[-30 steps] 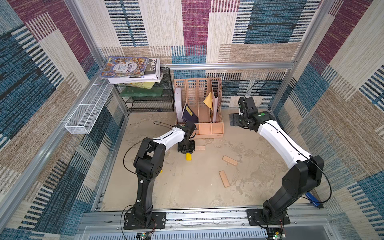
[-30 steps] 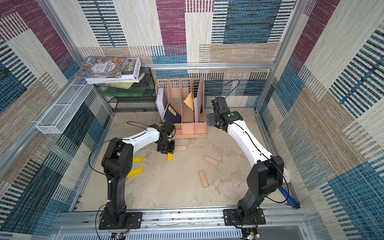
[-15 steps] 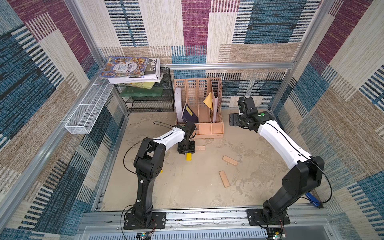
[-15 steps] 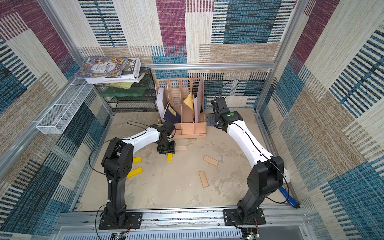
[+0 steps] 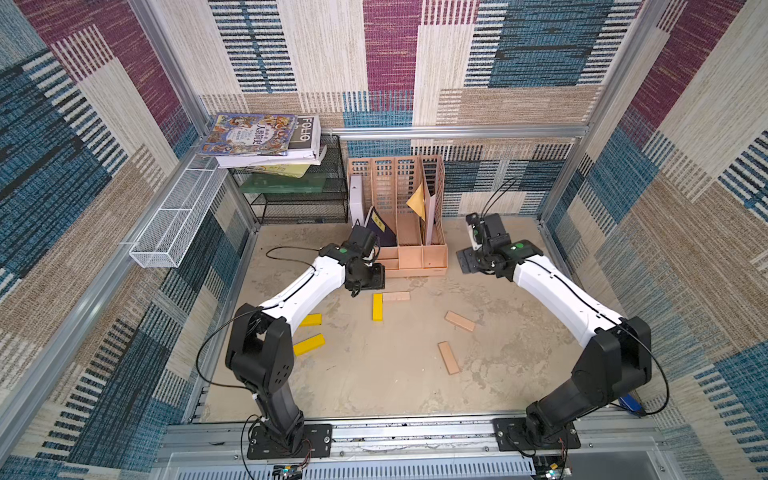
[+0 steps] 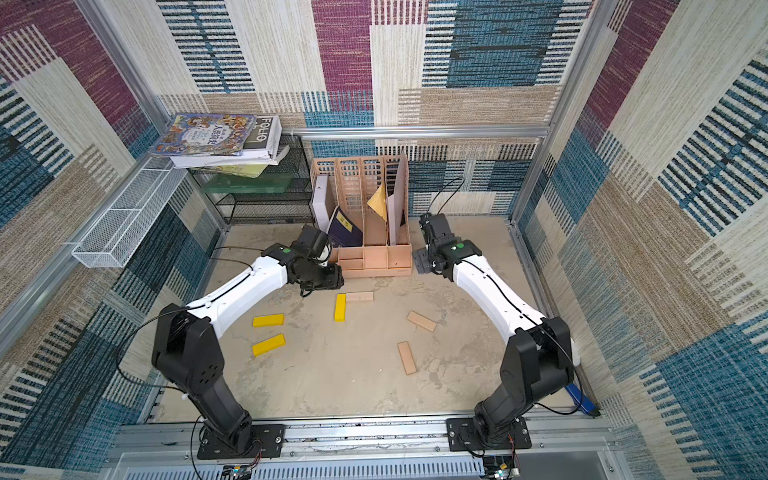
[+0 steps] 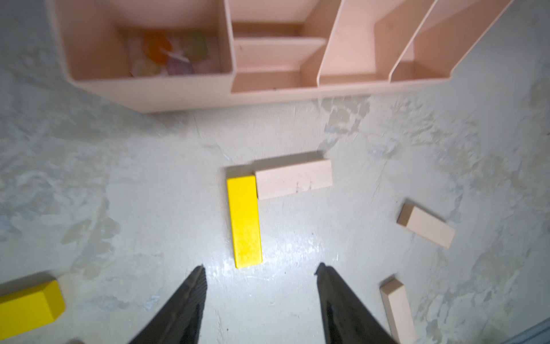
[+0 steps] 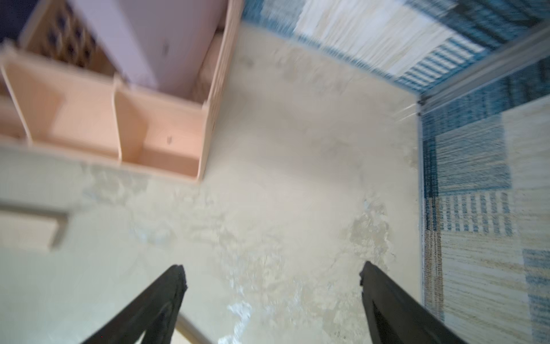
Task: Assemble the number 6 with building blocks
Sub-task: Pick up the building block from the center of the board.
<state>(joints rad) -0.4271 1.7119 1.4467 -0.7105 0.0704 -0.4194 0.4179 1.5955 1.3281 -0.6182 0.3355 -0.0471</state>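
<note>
Left hand (image 7: 260, 269) parted, empty, over tabletop (image 5: 374, 395). Just ahead: yellow plank (image 7: 244, 222), pale plank (image 7: 293, 178) touching its far end at 3 o'clock. Loose pale planks (image 5: 459, 321) at 4, loose yellow planks (image 5: 308, 344) at 8. Organizer (image 5: 415, 266) at 12: white folder (image 5: 356, 199), navy booklet (image 5: 380, 226), yellow envelope (image 5: 417, 203); front bin (image 7: 89, 44), blurred coloured bits (image 7: 166, 56). Right hand (image 8: 271, 269) spread wide, empty.

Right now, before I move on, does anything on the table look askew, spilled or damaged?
Nothing spilled or damaged. The placed bright yellow plank and pale wood plank meet in a corner, perhaps slightly off square in the left wrist view. Two yellow planks and two pale planks lie loose at odd angles, not yet placed.
</note>
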